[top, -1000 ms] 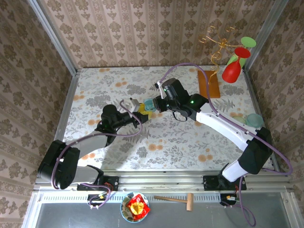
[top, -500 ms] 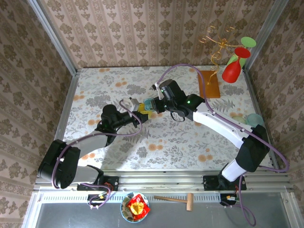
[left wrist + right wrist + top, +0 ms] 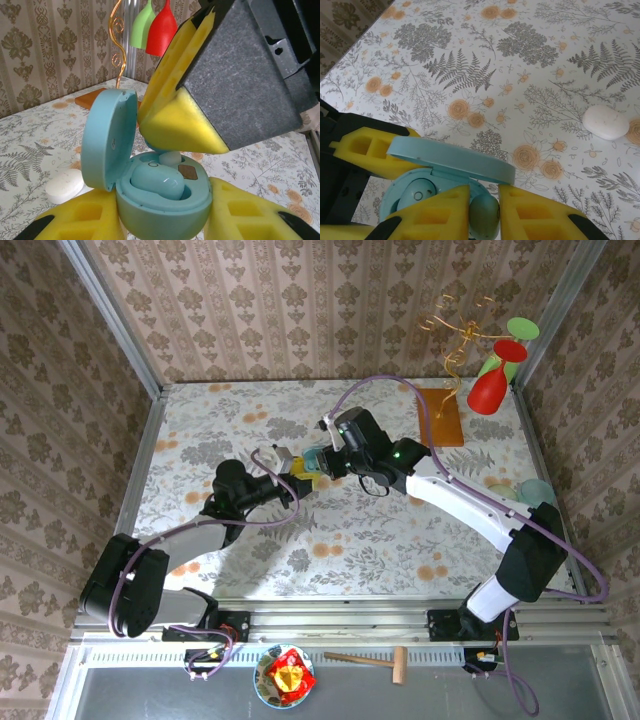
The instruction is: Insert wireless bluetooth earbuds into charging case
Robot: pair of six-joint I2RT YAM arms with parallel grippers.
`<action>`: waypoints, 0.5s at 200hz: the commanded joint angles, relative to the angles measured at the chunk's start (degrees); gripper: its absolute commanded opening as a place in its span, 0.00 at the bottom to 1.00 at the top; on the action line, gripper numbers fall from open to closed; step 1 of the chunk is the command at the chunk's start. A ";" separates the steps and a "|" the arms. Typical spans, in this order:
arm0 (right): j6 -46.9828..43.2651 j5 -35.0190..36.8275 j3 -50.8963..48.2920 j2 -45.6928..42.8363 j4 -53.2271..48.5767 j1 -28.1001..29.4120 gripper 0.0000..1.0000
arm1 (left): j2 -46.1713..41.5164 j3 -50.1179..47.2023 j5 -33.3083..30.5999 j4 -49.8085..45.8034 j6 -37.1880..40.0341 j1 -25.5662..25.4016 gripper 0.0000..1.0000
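The top camera looks steeply down from above and behind the arms point(image 3: 470, 510), taking in the whole table point(image 3: 350, 530). The left wrist camera sits close, looking level across the open blue case point(image 3: 165, 212). The right wrist camera looks down on it, and both catch a white case point(image 3: 606, 121) beyond.

Beige wallpaper with a brown damask pattern point(image 3: 300, 310) covers the walls on three sides, which meet at grey metal corner posts point(image 3: 112, 320). Between the walls stands a table under a white cloth printed with grey ferns and orange flowers point(image 3: 350, 540). A grey metal rail point(image 3: 340, 622) runs along the table's near edge. The light is soft and even.
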 commanded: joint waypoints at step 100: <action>-0.42 -1.42 -0.40 -2.70 2.29 1.03 0.36 | -0.93 1.53 0.59 2.60 -0.79 0.30 0.26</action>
